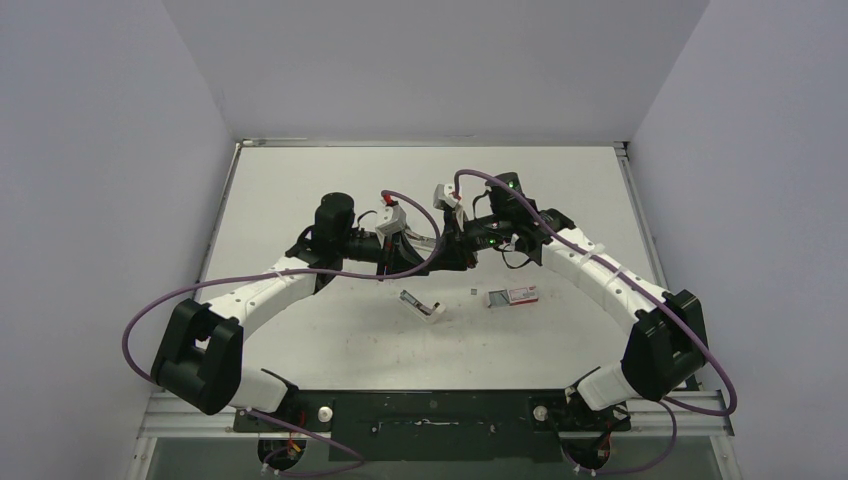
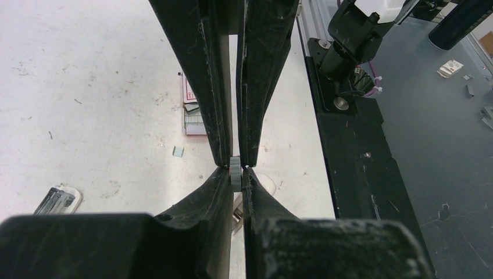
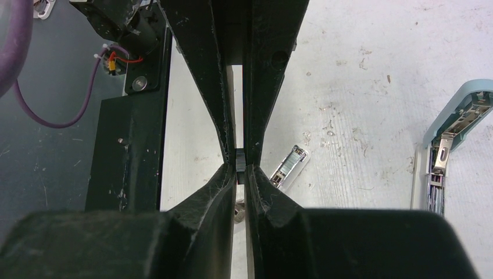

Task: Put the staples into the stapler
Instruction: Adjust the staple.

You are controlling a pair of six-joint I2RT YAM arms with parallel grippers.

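A short silvery-grey strip of staples [image 2: 235, 172] is pinched between both grippers, which meet tip to tip above the middle of the table. My left gripper [image 2: 235, 175] is shut on one end of the strip. My right gripper [image 3: 239, 168] is shut on the other end, where the strip looks dark [image 3: 239, 161]. In the top view the left gripper [image 1: 430, 250] and the right gripper [image 1: 458, 246] touch noses. The stapler [image 3: 447, 145], light blue and opened, lies on the table at the right edge of the right wrist view. The red-and-white staple box [image 1: 512, 296] lies open on the table and also shows in the left wrist view [image 2: 195, 110].
A small white part holding staples [image 1: 422, 305] lies below the grippers; it also shows in the left wrist view [image 2: 58, 199] and the right wrist view [image 3: 289, 164]. A loose staple bit [image 2: 178, 151] lies near the box. The black base rail [image 1: 430, 410] runs along the near edge.
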